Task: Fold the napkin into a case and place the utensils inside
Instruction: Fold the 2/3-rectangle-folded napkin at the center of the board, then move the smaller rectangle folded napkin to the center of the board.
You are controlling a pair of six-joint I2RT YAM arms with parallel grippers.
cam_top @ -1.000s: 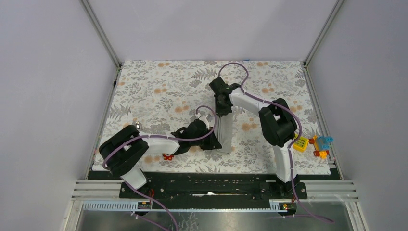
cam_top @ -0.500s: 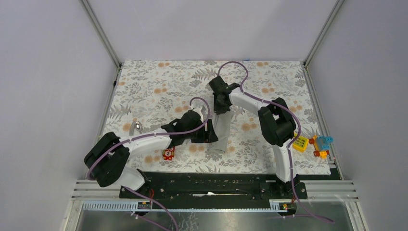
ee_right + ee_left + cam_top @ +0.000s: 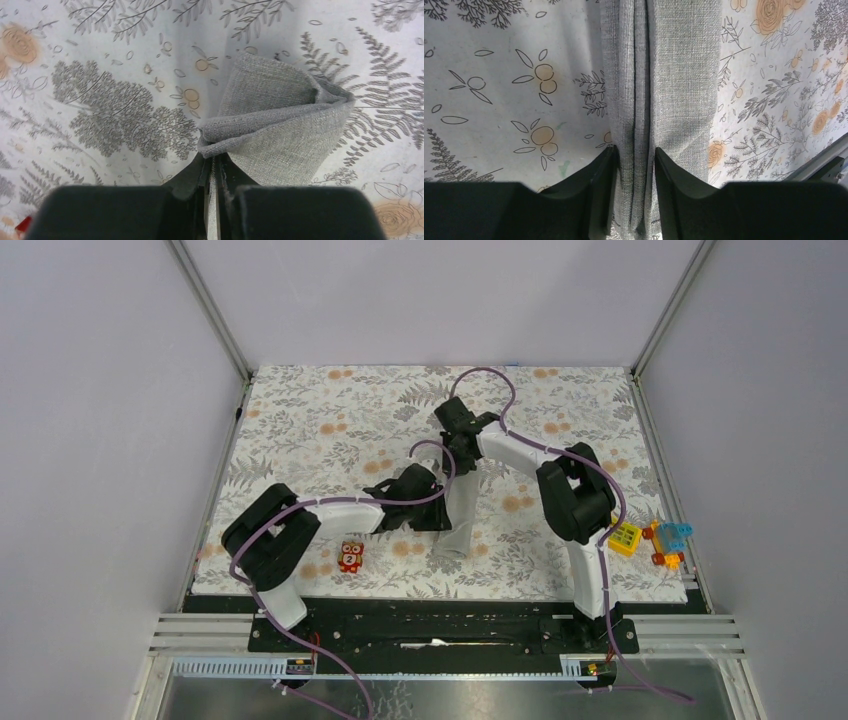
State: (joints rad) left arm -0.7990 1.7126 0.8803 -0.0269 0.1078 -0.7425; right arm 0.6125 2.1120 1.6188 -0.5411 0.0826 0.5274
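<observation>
Grey napkin [image 3: 458, 525] lay in a narrow layered strip, right gripper [image 3: 214, 162] pinching one end, left gripper [image 3: 635, 156] clamping its folds.

My left gripper [image 3: 436, 514] has slid toward 12 o'clock along the folded napkin [image 3: 456, 525]. It now sits beside the middle of the strip instead of near its 6 o'clock end. The strip ran straight from 12 to 6 a second ago; its near end has since swung over and now points to about 7 o'clock. The left arm's elbow [image 3: 272, 540] swung out toward 8 o'clock, then came back in toward 1 o'clock. That cleared the red toy figure [image 3: 350, 557], which was half hidden under the forearm and now shows in full.
</observation>
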